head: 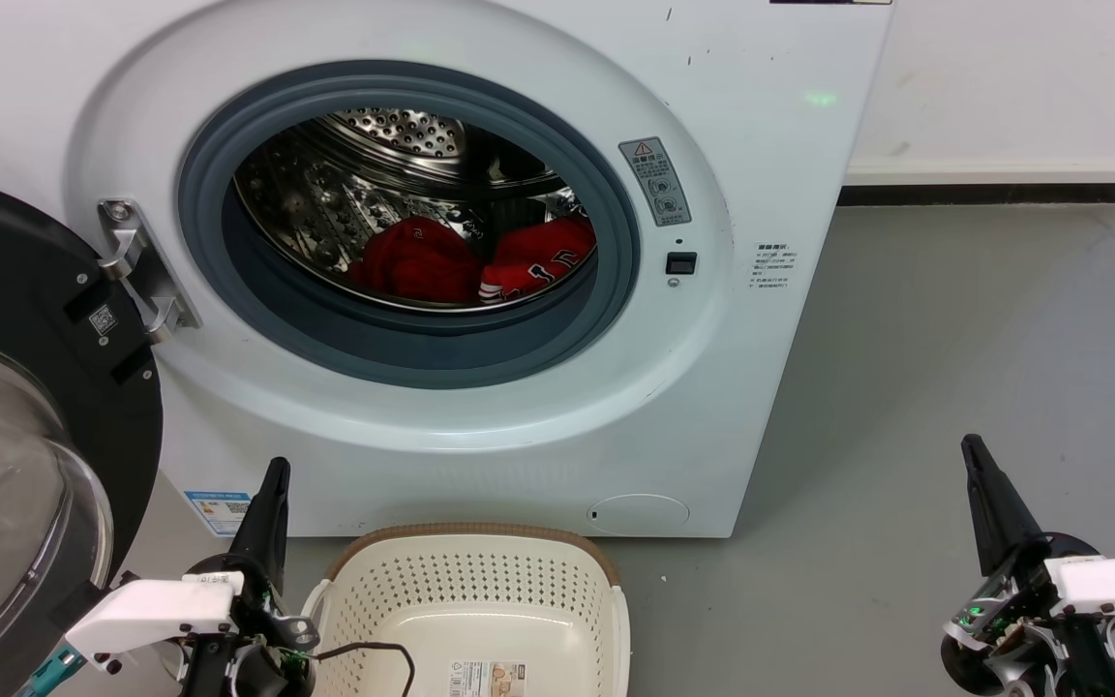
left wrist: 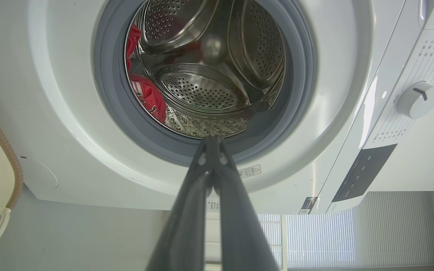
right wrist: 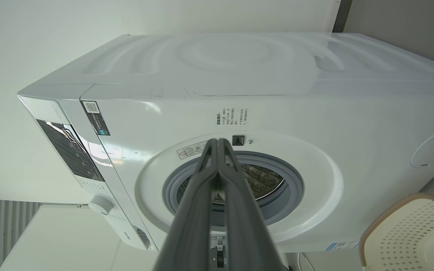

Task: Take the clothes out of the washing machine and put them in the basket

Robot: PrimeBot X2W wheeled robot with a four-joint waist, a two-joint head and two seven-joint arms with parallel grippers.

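Two red fabric garments [head: 475, 259] lie at the front edge of the perforated steel drum [head: 393, 145]; left gripper [head: 275, 474] and right gripper [head: 972, 450] hang outside, each pressed together.

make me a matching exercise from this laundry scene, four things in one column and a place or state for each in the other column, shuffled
Things
1. clothes
2. basket
3. door
4. left gripper

Places or states
a. swung open to one side of the washing machine
b. shut, holding nothing
c. lying inside the drum
d. standing on the floor in front of the washing machine

Pairs: 1-c, 2-d, 3-a, 4-b
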